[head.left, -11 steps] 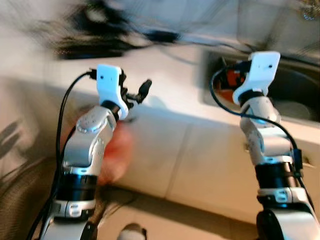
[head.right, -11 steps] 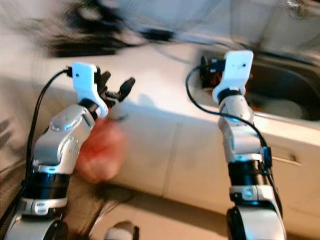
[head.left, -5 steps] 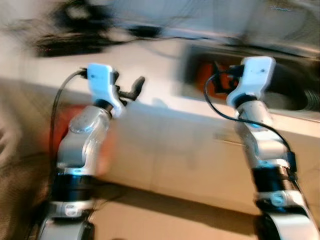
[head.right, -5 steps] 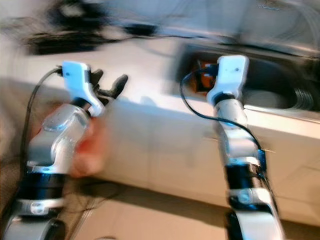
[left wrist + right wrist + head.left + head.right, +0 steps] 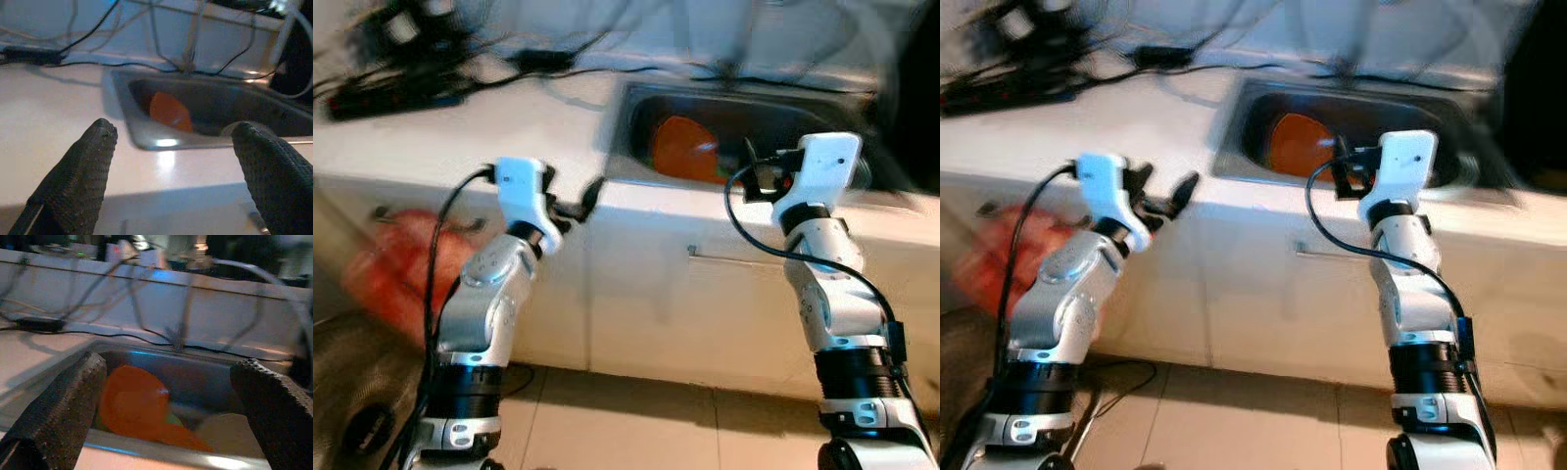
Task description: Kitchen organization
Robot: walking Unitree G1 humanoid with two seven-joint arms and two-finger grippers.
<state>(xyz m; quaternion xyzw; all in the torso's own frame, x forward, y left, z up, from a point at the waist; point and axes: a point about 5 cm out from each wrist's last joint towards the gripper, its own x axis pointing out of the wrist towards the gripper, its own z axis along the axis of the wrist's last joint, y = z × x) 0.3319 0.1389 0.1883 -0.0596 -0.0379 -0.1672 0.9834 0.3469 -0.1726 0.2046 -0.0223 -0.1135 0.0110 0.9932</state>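
Sink (image 5: 636, 103) set into the white counter (image 5: 489, 127) lies ahead of both raised arms, with an orange plate (image 5: 683, 152) leaning inside it toward its left part. Left gripper (image 5: 171, 181) has its two black fingers spread wide with nothing between them; it hovers at the counter's front edge, left of the sink and apart from it, pointing toward the basin. Right gripper (image 5: 171, 406) is likewise spread wide and empty, held before the sink's front rim and aimed into the basin at the orange plate, not touching it. A pale dish (image 5: 225, 428) sits beside the plate, low in the basin. Both silver arms rise from below with elbows bent, white wrist housings uppermost. Black cables (image 5: 431, 73) and a dark power strip (image 5: 382, 98) trail over the counter at the back left. Below the counter run white cabinet fronts (image 5: 705, 313), and a blurred red bag (image 5: 396, 269) hangs at the left
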